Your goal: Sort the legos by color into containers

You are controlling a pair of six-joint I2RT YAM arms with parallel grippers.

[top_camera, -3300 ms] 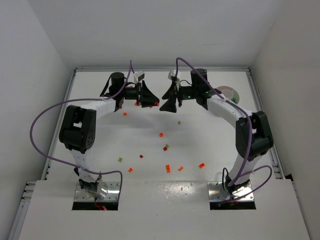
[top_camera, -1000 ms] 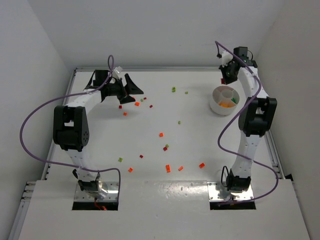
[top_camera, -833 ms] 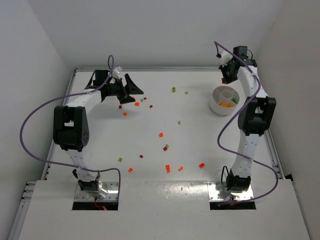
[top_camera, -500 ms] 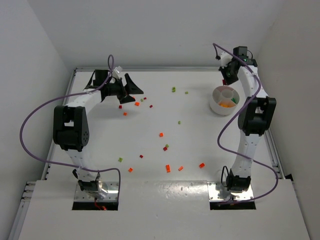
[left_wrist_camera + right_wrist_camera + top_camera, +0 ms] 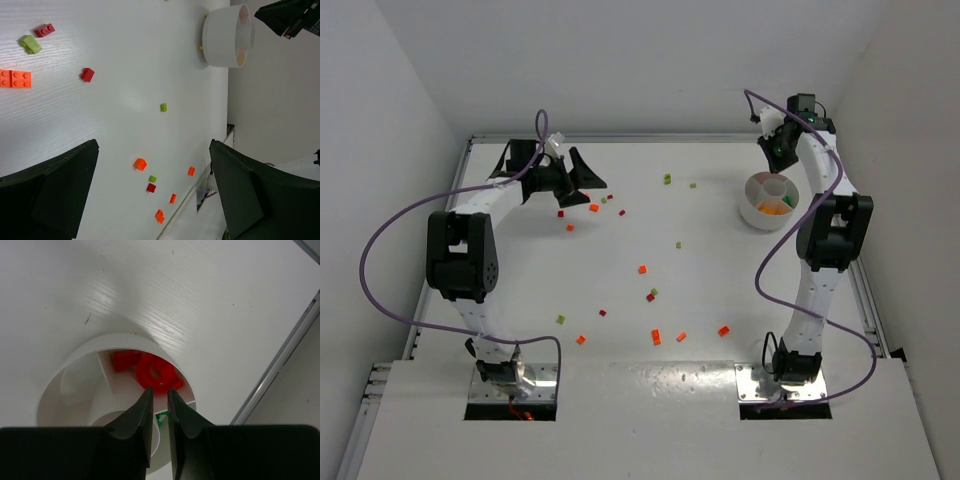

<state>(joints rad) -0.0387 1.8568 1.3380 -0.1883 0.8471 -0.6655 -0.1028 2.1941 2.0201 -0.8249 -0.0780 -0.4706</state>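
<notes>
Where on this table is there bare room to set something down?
Free: the patch between the white dish and the orange brick at the near right; also the far strip between the left gripper and the green bricks. Crowded: the legos beside the left gripper, and the near-edge row.

You have a white surface [image 5: 740, 280] with one round white dish [image 5: 754, 216] standing near its far right corner. Everything else lying on it is loose legos [image 5: 642, 269]. A green pair [image 5: 667, 179] sits left of the dish toward the far edge. An orange, red and green cluster [image 5: 593, 208] lies well to the dish's left, and a single green brick [image 5: 678, 244] lies nearer you than the dish, to its left. A wider scatter [image 5: 656, 336] of the same colours lies well apart from the dish, toward the near edge.
</notes>
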